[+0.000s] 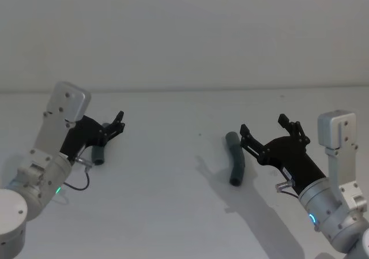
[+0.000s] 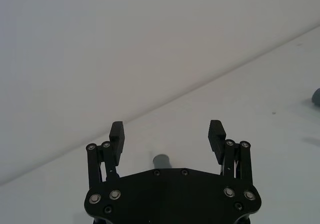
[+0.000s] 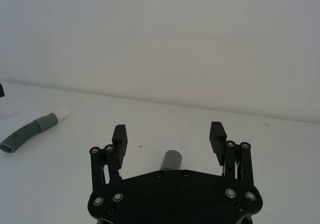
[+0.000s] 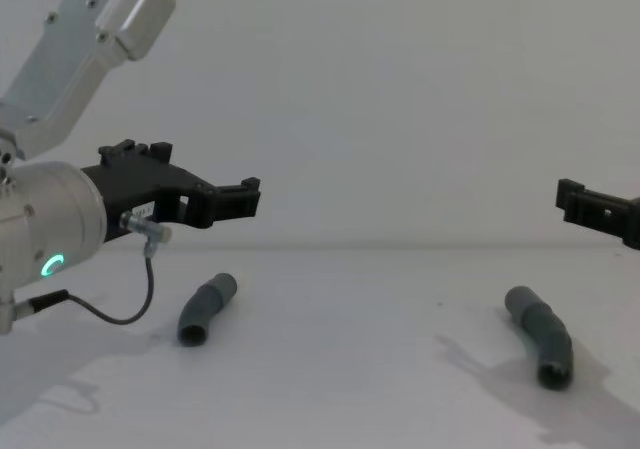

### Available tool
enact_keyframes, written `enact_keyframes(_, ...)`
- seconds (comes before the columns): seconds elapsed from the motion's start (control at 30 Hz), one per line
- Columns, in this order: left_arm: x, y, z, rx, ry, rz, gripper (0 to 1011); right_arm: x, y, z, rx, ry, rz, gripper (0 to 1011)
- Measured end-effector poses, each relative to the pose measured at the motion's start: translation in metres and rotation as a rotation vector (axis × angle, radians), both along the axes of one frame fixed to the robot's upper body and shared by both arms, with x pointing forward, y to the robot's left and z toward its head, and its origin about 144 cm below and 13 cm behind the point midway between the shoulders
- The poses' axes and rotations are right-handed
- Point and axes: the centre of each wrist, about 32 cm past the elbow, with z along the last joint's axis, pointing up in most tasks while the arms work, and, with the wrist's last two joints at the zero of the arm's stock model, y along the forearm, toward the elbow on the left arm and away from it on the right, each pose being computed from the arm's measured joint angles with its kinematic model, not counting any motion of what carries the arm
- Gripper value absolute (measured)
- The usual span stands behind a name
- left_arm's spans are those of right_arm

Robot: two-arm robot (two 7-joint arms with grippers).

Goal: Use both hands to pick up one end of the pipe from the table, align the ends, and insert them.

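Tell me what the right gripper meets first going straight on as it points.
Likely nothing near: the right gripper, open, points above the pipe piece toward the back wall; depth is unclear.

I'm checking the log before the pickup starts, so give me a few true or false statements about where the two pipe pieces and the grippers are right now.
1. The left pipe piece and the right pipe piece both lie on the table. True.
2. The left gripper is shut on the left pipe piece. False: it is open, holds nothing and hovers over that piece.
3. The right gripper is open. True.
4. The right pipe piece is plugged into the left one. False: they lie well apart, one on each side.
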Motion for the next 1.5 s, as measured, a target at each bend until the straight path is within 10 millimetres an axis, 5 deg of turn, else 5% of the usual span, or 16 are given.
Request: enact_keyframes(1.5, -0.001, -0.006, -0.011, -0.115, 0.212, 0.117, 1001, 0.0, 0.0, 0.0, 0.0, 0.0, 0.0, 1002)
